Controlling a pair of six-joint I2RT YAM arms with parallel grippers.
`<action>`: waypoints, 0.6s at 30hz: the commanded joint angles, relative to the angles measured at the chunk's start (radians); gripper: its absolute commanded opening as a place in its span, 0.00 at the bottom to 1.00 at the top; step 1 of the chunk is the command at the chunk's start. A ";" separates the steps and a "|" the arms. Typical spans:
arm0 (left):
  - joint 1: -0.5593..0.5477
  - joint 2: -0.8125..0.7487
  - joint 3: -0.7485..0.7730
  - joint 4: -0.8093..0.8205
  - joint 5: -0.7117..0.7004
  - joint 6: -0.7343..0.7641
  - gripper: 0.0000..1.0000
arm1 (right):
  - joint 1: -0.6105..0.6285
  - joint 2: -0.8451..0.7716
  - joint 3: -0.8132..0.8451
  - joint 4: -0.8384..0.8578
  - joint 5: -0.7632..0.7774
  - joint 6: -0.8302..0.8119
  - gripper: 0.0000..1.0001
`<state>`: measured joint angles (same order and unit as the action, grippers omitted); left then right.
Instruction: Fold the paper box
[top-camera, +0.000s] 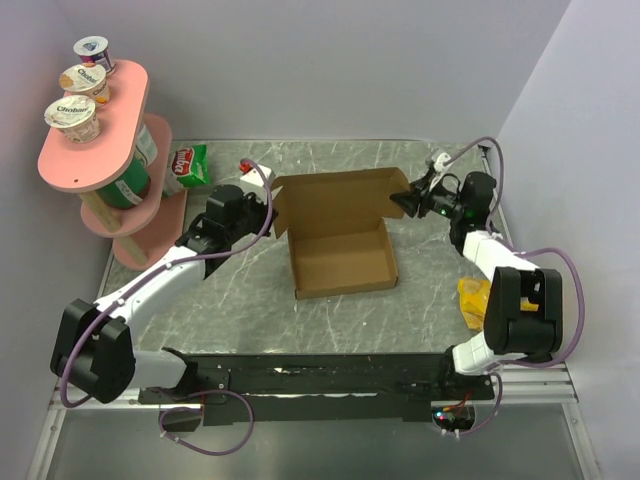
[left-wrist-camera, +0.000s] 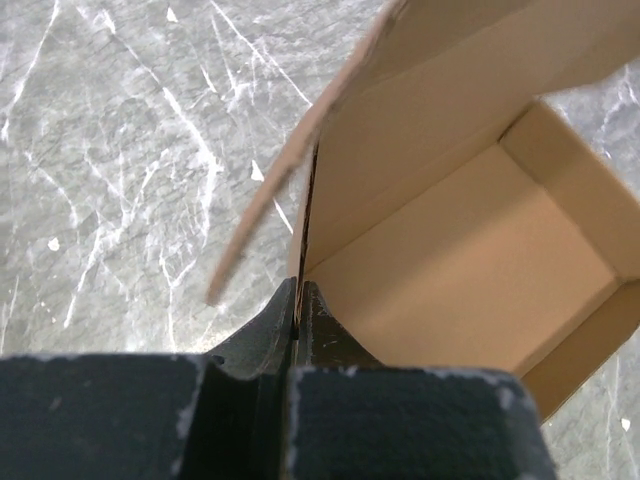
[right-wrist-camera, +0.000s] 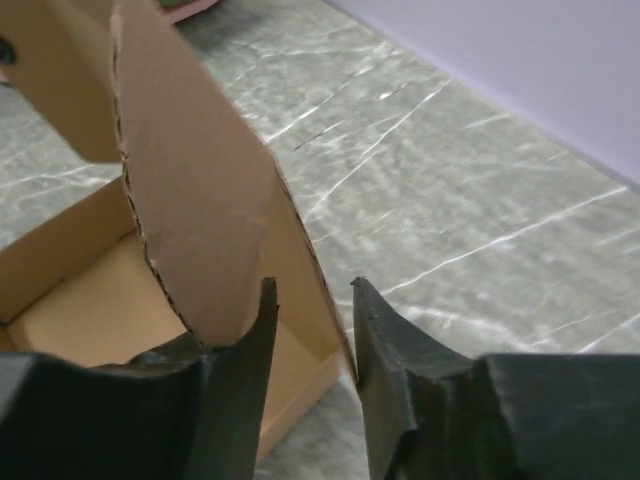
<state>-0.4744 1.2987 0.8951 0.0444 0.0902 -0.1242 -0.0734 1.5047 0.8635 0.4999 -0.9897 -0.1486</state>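
Left fingers (left-wrist-camera: 265, 345) tight on paper box (top-camera: 340, 262) wall, right fingers (right-wrist-camera: 395, 360) apart; lid (top-camera: 335, 203) upright, far side.

White arms (top-camera: 160, 275), black joints (top-camera: 95, 350), purple cables (top-camera: 580, 315)

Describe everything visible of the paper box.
Plain brown corrugated cardboard, the paper box is a shallow tray, walls up, lid standing open at the far edge with side flaps. It rests on the table. The left claw is shut on its left rear corner; the open right claw is at the right flap.
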 joint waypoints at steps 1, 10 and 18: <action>0.003 0.019 0.077 -0.021 -0.020 -0.063 0.01 | 0.084 -0.115 -0.075 0.045 0.101 -0.005 0.38; 0.002 0.073 0.148 -0.057 -0.052 -0.185 0.01 | 0.369 -0.294 -0.149 -0.015 0.561 -0.019 0.23; -0.003 0.070 0.074 0.028 -0.018 -0.252 0.01 | 0.481 -0.287 -0.144 -0.060 0.792 0.044 0.10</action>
<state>-0.4416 1.3708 0.9928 -0.0273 -0.0601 -0.3035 0.3420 1.2011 0.7048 0.4454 -0.2798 -0.1673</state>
